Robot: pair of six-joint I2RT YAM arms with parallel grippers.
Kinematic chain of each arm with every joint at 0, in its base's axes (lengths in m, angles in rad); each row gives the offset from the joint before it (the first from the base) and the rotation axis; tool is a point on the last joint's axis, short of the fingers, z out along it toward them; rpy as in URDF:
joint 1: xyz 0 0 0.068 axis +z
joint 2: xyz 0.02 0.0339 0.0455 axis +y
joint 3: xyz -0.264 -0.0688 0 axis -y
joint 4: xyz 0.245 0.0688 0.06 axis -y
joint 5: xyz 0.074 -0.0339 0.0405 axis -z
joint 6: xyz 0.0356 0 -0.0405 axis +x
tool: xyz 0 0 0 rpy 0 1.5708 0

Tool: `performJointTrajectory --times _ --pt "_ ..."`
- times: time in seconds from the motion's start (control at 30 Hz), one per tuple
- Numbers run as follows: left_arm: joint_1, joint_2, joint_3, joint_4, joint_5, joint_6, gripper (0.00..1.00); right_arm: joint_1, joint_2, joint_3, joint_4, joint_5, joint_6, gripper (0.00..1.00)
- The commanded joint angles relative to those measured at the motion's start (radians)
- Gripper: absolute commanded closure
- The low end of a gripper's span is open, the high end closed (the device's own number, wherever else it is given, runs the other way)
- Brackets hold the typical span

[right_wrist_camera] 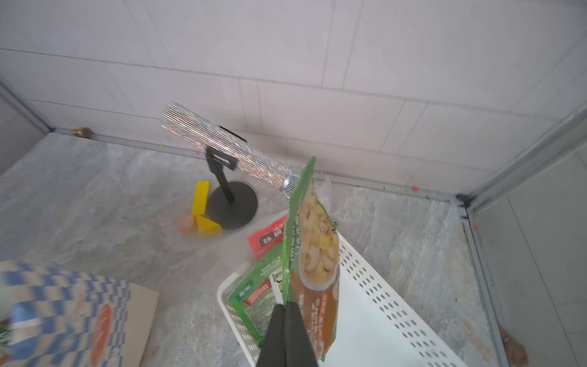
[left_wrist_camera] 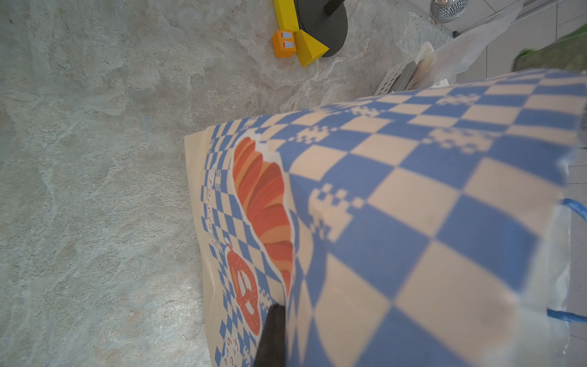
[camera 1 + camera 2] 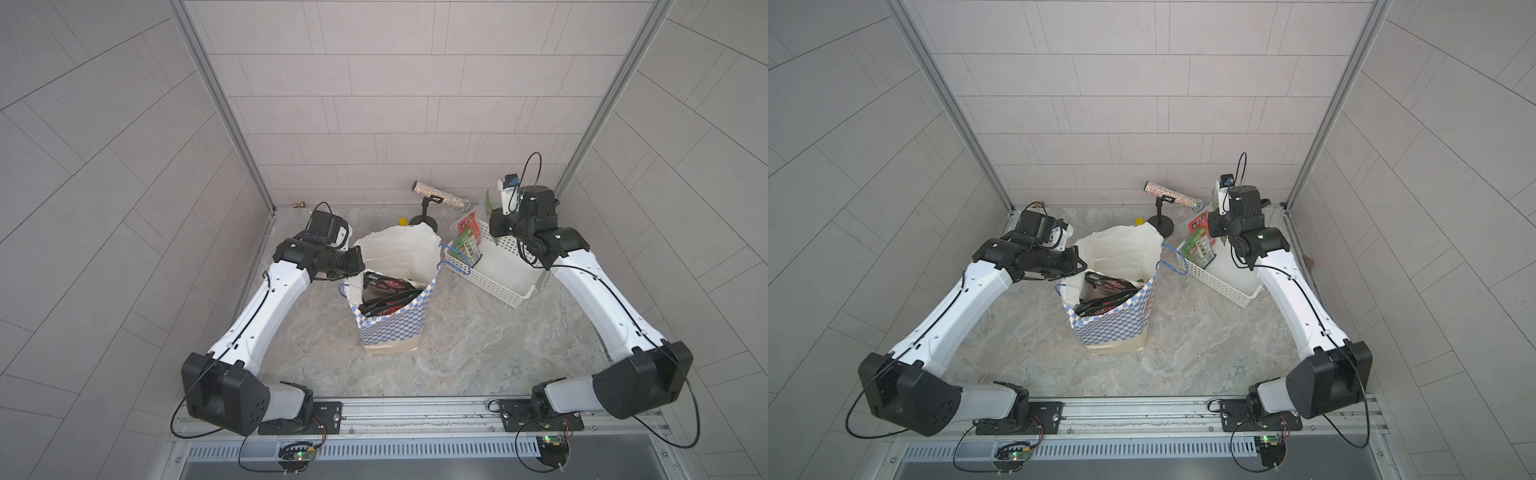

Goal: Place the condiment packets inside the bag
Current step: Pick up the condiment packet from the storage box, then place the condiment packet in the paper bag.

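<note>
Left pincer (image 3: pixel 356 257) is clamping the rim of the bag (image 3: pixel 390 328), holding the mouth wide; dark packets (image 3: pixel 386 291) are lying inside. Right pincer (image 1: pixel 286 306) is pinching a light green packet (image 1: pixel 314 254) by its edge above the basket (image 1: pixel 397 302), two other packets (image 3: pixel 468 245) lying there. Risk: packet is dangling, may slip or snag the blue handle (image 3: pixel 468 266) crossing over. Glittery tube (image 3: pixel 440 195) is standing behind, beside the path.

We record a back wall (image 3: pixel 395 104) and two side walls (image 3: pixel 104 187) of pale grey oblong tiles, joined at the corners by bare metal posts (image 3: pixel 220 104). The floor (image 3: pixel 457 353) is a grey-beige marbled slab, matt and evenly lit, with only soft shadows. Along its near edge we note a metal rail (image 3: pixel 415 411) and, below it, a slotted grille (image 3: pixel 415 451).
</note>
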Motion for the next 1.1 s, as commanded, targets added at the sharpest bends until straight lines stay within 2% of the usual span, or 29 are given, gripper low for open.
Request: performJointTrajectory --times 0.0,0.23,0.37,0.47,0.7,1.07 --pt "-0.008 0.006 0.009 -0.008 0.025 0.011 1.00 0.108 -0.089 0.072 0.007 -0.053 -0.160 1.00" --pt "-0.007 0.004 0.008 -0.006 0.034 0.008 1.00 0.360 -0.099 0.167 0.053 -0.154 -0.409 1.00" --pt "-0.006 0.001 0.008 -0.005 0.035 0.008 1.00 0.431 -0.040 0.198 0.064 -0.206 -0.496 1.00" --pt "-0.009 -0.005 0.008 -0.005 0.034 0.009 1.00 0.452 0.008 0.179 0.093 -0.238 -0.579 1.00" --pt "-0.008 -0.007 0.009 -0.006 0.035 0.010 1.00 0.455 0.082 0.120 0.168 -0.225 -0.700 1.00" --pt "-0.007 -0.011 0.005 -0.006 0.029 0.014 1.00 0.453 0.257 0.072 0.186 -0.088 -0.805 1.00"
